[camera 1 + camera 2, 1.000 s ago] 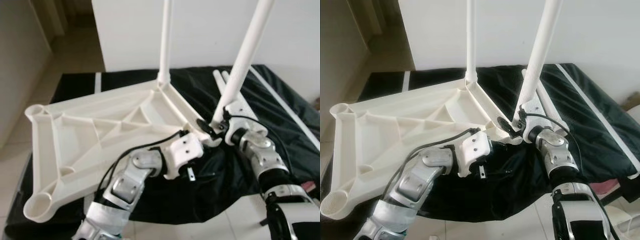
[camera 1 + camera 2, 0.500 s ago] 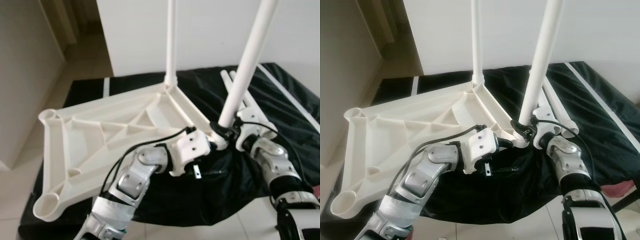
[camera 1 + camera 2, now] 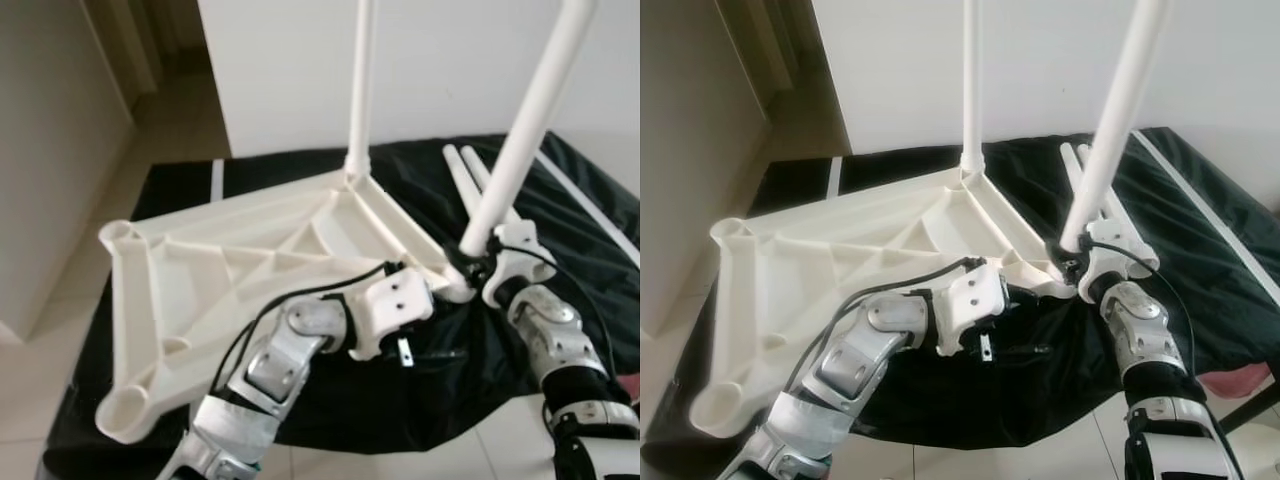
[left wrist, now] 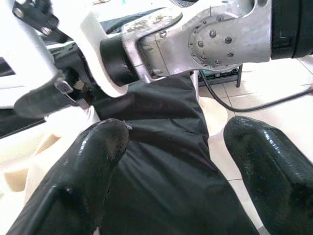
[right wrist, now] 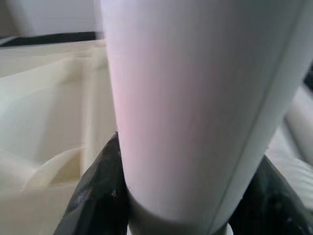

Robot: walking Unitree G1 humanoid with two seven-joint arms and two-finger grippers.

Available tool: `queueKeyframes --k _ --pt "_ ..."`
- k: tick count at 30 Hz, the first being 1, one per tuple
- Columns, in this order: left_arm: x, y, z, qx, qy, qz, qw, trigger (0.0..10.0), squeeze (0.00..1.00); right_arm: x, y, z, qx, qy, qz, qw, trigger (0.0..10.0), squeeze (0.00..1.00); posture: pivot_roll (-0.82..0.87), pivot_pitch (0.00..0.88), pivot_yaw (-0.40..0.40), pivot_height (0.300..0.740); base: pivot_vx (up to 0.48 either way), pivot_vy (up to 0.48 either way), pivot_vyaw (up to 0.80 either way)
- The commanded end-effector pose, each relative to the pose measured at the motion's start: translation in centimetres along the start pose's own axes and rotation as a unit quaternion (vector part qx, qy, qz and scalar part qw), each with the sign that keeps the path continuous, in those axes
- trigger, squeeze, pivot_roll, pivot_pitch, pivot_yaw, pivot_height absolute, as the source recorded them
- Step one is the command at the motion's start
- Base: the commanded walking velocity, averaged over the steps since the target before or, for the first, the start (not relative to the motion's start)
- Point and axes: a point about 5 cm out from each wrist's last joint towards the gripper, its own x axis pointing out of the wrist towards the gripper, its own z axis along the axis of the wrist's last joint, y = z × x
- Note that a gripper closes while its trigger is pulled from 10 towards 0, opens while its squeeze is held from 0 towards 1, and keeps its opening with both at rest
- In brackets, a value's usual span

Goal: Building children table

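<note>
The white plastic table top (image 3: 230, 265) lies upside down on a black cloth (image 3: 440, 390). One white leg (image 3: 358, 80) stands upright in its far corner. A second leg (image 3: 525, 130) leans to the right, its foot at the near right corner socket (image 3: 455, 285). My right gripper (image 3: 472, 262) is shut on that leg just above its foot; the right wrist view has the leg (image 5: 195, 98) between the black fingers (image 5: 98, 196). My left gripper (image 4: 176, 142) stands open over the cloth beside the table's edge, its wrist (image 3: 395, 308) close to the same corner.
Two spare legs (image 3: 470, 175) lie on the cloth behind the right gripper, and a long white stripe on the cloth runs further right. Two open corner sockets (image 3: 125, 415) are on the left side. A white wall stands behind; tiled floor lies in front.
The camera has shifted, so the whole scene sits further right. The right gripper has closed on the tilted leg at the corner; the left arm stays beside the table edge.
</note>
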Motion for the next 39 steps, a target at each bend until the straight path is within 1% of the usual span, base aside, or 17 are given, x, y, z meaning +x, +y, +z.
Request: queueKeyframes --k 1,6,7,9,10,13,16,18,19,21,22,27,28,31,37,38,39 --pt "0.3 0.3 -0.1 0.000 -0.001 0.026 1.000 10.0 0.00 -0.4 -0.8 -1.3 0.033 0.039 -0.055 0.997 10.0 0.00 -0.07 0.000 0.033 0.740 0.000 0.000 0.00" --pt "0.4 0.4 -0.1 0.001 -0.003 0.030 1.000 10.0 0.00 0.0 0.1 -0.9 0.047 0.030 -0.072 0.996 10.0 0.00 -0.07 0.000 0.022 0.740 0.000 0.000 0.00" --pt "0.6 0.4 0.0 0.000 -0.005 0.033 0.999 10.0 0.00 0.3 1.1 -0.6 0.062 0.023 -0.090 0.994 10.0 0.00 -0.07 0.000 0.006 0.740 0.000 0.000 0.00" --pt "0.4 0.5 0.0 -0.001 -0.008 0.043 0.999 10.0 0.00 1.2 5.1 -0.2 0.081 0.010 -0.111 0.990 10.0 0.00 -0.06 0.000 -0.006 0.740 0.000 0.000 0.00" --pt "0.4 0.5 0.0 -0.001 -0.008 0.043 0.999 10.0 0.00 1.2 5.1 -0.2 0.081 0.010 -0.111 0.990 10.0 0.00 -0.06 0.000 -0.006 0.740 0.000 0.000 0.00" --pt "0.5 0.5 0.0 -0.002 -0.010 0.046 0.999 10.0 0.00 1.3 6.8 -0.1 0.090 0.007 -0.120 0.989 10.0 0.00 -0.06 0.000 -0.013 0.740 0.000 0.000 0.00" --pt "0.4 0.4 -0.2 -0.002 -0.007 0.049 0.999 10.0 0.00 1.4 9.4 0.7 0.106 -0.010 -0.126 0.986 10.0 0.00 -0.05 0.000 -0.017 0.740 0.000 0.000 0.00" --pt "0.5 0.4 -0.3 -0.001 -0.006 0.049 0.999 10.0 0.00 1.4 9.8 0.9 0.110 -0.013 -0.127 0.986 10.0 0.00 -0.05 0.000 -0.016 0.740 0.000 0.000 0.00" --pt "0.4 0.4 -0.2 -0.001 -0.008 0.049 0.999 10.0 0.00 1.3 9.8 1.5 0.102 -0.032 -0.111 0.988 10.0 1.00 -0.04 0.000 -0.023 0.740 0.000 0.000 0.00" --pt "0.3 0.4 -0.1 0.000 -0.009 0.049 0.999 10.0 0.00 1.2 9.8 1.9 0.096 -0.047 -0.099 0.989 10.0 1.00 -0.04 0.000 -0.023 0.740 0.000 0.000 0.00" --pt "0.1 0.5 -0.4 0.000 -0.005 0.052 0.999 10.0 0.00 1.1 9.0 2.0 0.088 -0.058 -0.100 0.989 10.0 1.00 -0.03 0.000 -0.039 0.740 0.000 0.000 0.00" --pt "-0.2 0.7 -0.6 0.000 0.001 0.062 0.998 10.0 0.00 0.8 8.1 2.2 0.085 -0.070 -0.111 0.988 10.0 1.00 -0.03 0.000 -0.034 0.740 0.000 0.000 0.00" --pt "0.0 0.7 -0.5 -0.002 -0.006 0.065 0.998 10.0 0.00 0.2 7.1 2.6 0.073 -0.098 -0.110 0.986 10.0 1.00 -0.04 0.000 -0.040 0.740 0.000 0.000 0.00" --pt "0.2 0.6 -0.5 -0.001 -0.004 0.065 0.998 10.0 0.00 -0.5 6.1 2.5 0.064 -0.110 -0.113 0.985 10.0 1.00 -0.04 0.000 -0.036 0.740 0.000 0.000 0.00" --pt "-0.1 0.7 -0.3 0.004 -0.004 0.067 0.998 10.0 0.00 -1.8 5.6 1.9 0.065 -0.107 -0.096 0.988 10.0 1.00 -0.04 0.000 -0.032 0.740 0.000 0.000 0.00" --pt "-0.4 0.8 -0.3 0.007 -0.003 0.071 0.997 10.0 0.00 -2.3 5.4 1.6 0.060 -0.104 -0.089 0.989 10.0 0.26 -0.04 0.000 -0.032 0.740 0.000 0.000 0.00" --pt "-0.9 1.1 -0.3 0.010 -0.001 0.076 0.997 10.0 0.00 -2.9 5.4 1.3 0.058 -0.102 -0.081 0.990 10.0 0.00 -0.04 0.000 -0.031 0.740 0.000 0.000 0.00"
